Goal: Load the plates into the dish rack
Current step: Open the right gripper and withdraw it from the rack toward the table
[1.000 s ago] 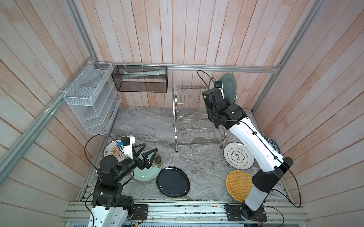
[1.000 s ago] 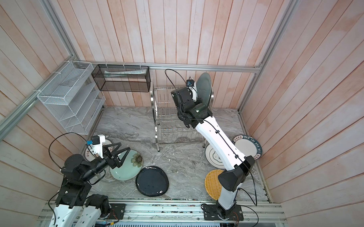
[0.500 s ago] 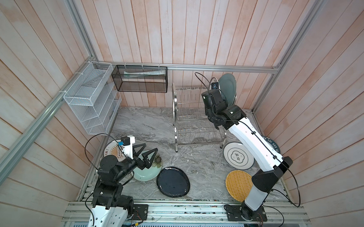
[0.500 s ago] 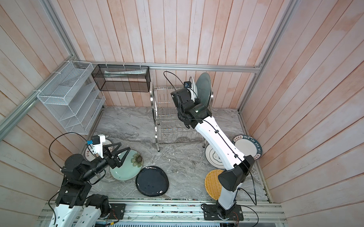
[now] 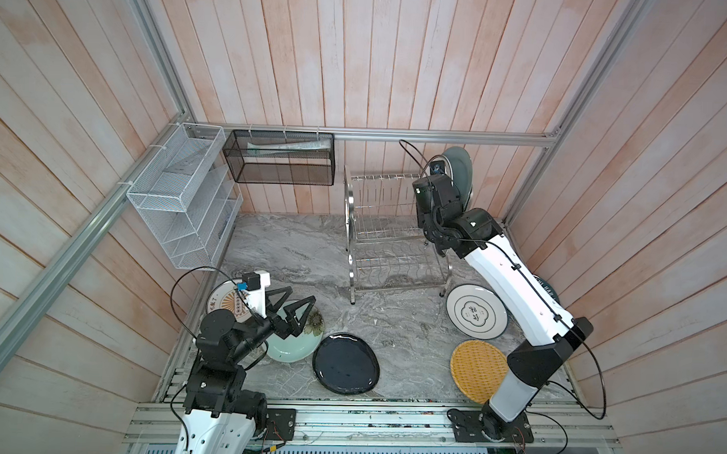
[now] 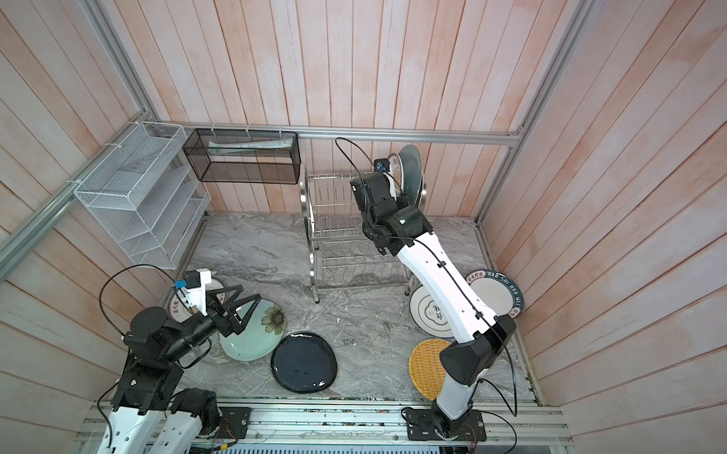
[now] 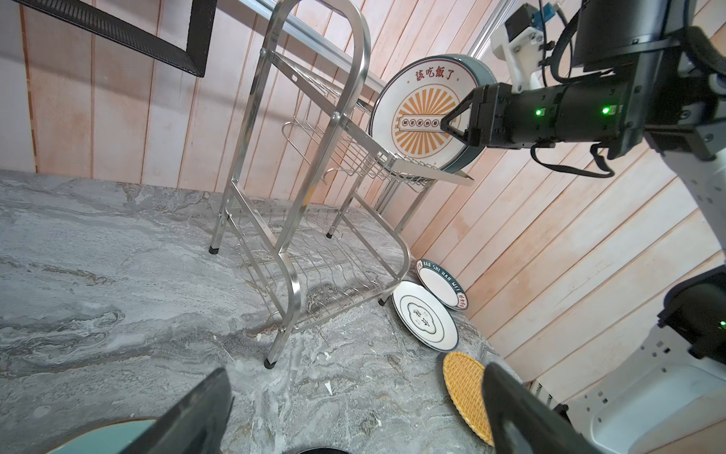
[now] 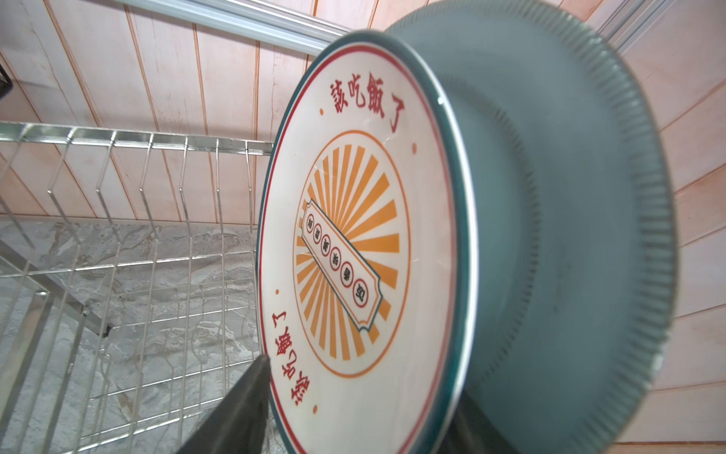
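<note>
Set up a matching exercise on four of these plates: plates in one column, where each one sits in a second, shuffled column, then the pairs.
Plates
1. grey-blue plate
2. dark navy plate
3. yellow woven plate
4. pale green flowered plate

Places
A. flat on the table, partly hidden by the right arm
B. flat beneath the open left gripper
C. on edge in the dish rack's upper tier
D. flat and uncovered, between the two arms' bases

Pairs: 1-C, 2-D, 3-A, 4-B
</note>
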Controlling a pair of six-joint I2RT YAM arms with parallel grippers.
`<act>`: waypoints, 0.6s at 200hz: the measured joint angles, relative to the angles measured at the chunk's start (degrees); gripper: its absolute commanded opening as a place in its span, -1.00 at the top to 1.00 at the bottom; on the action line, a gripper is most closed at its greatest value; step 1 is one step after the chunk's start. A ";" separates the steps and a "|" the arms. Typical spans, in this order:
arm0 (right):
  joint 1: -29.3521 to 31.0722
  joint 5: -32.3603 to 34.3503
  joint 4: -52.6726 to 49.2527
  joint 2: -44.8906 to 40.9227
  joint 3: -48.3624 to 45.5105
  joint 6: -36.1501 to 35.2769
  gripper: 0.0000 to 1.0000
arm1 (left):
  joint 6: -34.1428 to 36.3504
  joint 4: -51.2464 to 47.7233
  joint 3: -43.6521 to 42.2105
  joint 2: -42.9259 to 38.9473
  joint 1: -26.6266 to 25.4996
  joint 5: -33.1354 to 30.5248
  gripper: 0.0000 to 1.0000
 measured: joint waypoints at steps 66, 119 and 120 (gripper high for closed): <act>0.02 -0.83 0.48 -1.53 0.00 -0.57 -0.44 | -0.20 -0.02 0.00 0.39 0.00 0.00 -1.00; 3.58 -0.90 2.54 -7.26 -1.29 -1.60 -0.59 | -0.22 -0.04 0.00 1.75 0.00 -0.07 -1.00; 3.69 -0.90 2.60 -7.43 -1.40 -1.62 -0.59 | -0.22 -0.04 0.00 1.79 0.00 -0.07 -1.00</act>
